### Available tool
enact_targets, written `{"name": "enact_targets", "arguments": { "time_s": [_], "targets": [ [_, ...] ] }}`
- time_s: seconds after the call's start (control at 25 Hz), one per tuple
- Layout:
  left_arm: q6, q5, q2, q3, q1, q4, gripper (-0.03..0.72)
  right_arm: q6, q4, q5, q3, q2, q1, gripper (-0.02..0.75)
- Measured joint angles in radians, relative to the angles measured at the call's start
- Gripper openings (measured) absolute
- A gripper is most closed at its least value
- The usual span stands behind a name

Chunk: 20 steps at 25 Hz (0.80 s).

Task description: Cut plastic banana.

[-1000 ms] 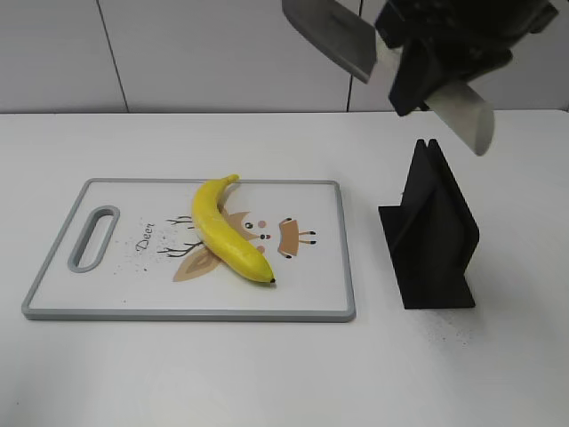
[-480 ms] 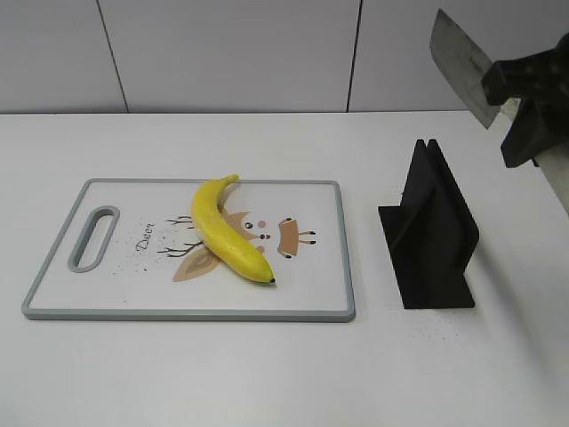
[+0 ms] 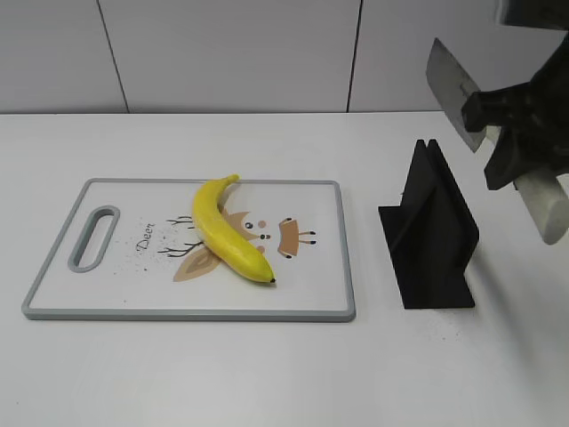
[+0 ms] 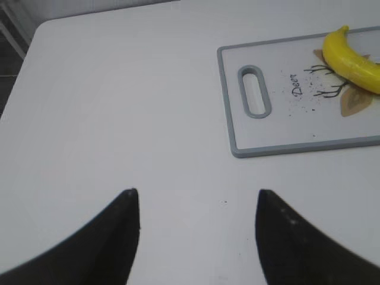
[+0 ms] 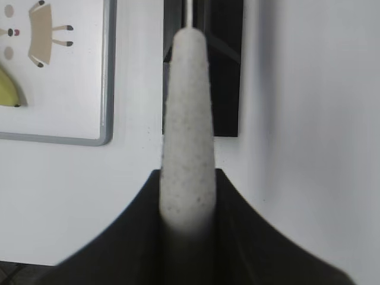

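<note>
banana (image 3: pixel 228 230) on board (image 3: pixel 124 276), stand (image 3: pixel 431 231) rightward

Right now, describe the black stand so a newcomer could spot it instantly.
Start at the grey-rimmed cutting board on the white table. Just off the board's right edge, apart from it, stands the black stand. It is the only dark upright thing on the table, a slotted wedge on a flat base.

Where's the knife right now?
In the exterior view, the knife is held aloft at upper right in the right gripper, above the black knife stand.
</note>
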Motion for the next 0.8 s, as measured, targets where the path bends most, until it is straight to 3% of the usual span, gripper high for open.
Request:
{"name": "enact_targets", "arguments": {
  "time_s": [0.16, 0.8],
  "targets": [
    [-0.001, 0.014, -0.091, 0.018, 0.0, -0.012, 0.589, 0.001, 0.0, -0.006, 0.0, 0.044, 0.0, 0.176],
    [-0.001, -0.071, -0.091, 0.056, 0.0, -0.023, 0.569, 0.001, 0.0, -0.039, 0.001, 0.181, 0.0, 0.176]
  ]
}}
